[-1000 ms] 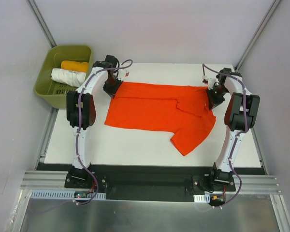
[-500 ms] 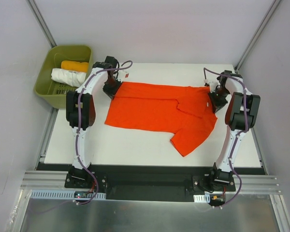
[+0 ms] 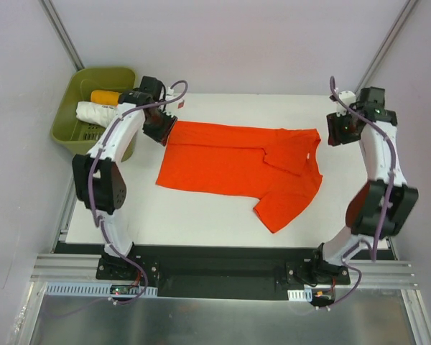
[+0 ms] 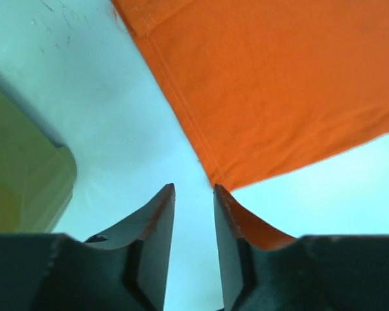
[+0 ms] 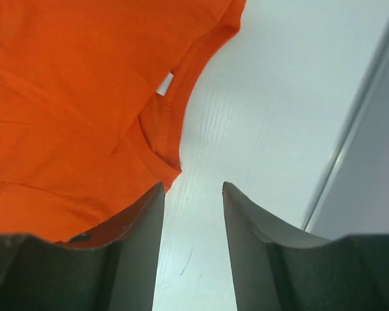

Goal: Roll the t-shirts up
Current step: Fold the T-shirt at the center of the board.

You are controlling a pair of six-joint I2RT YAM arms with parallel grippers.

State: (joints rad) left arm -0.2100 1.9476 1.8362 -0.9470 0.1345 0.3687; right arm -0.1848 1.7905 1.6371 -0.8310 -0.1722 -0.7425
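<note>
At the far left a green basket [image 3: 100, 71] stands off the table's corner. It holds two rolled shirts side by side, a white t-shirt [image 3: 100, 113] and a yellow-orange t-shirt [image 3: 109, 98], which look like finished work put out of the way.

Just right of the basket, the left gripper [image 3: 160, 129] hangs over the bare white table [image 3: 201, 212], at the far left corner of the red-orange t-shirt [image 3: 230, 162]. In the left wrist view its fingers stand slightly apart with nothing between them, and the shirt's hem corner lies just beyond the tips.

The red-orange t-shirt lies flat across the middle of the table, hem to the left and collar to the right, with its body partly folded over itself. One sleeve juts toward the near edge. This spread suggests it is being laid out before rolling begins.

At the right, the right gripper [image 3: 339, 133] hangs just past the collar end, not touching the cloth. The right wrist view shows its fingers apart and empty, with the collar [image 5: 175, 110] just beside the left finger.

Bare table shows on all sides of the shirt, widest along the near edge. The side walls stand close behind each arm.
</note>
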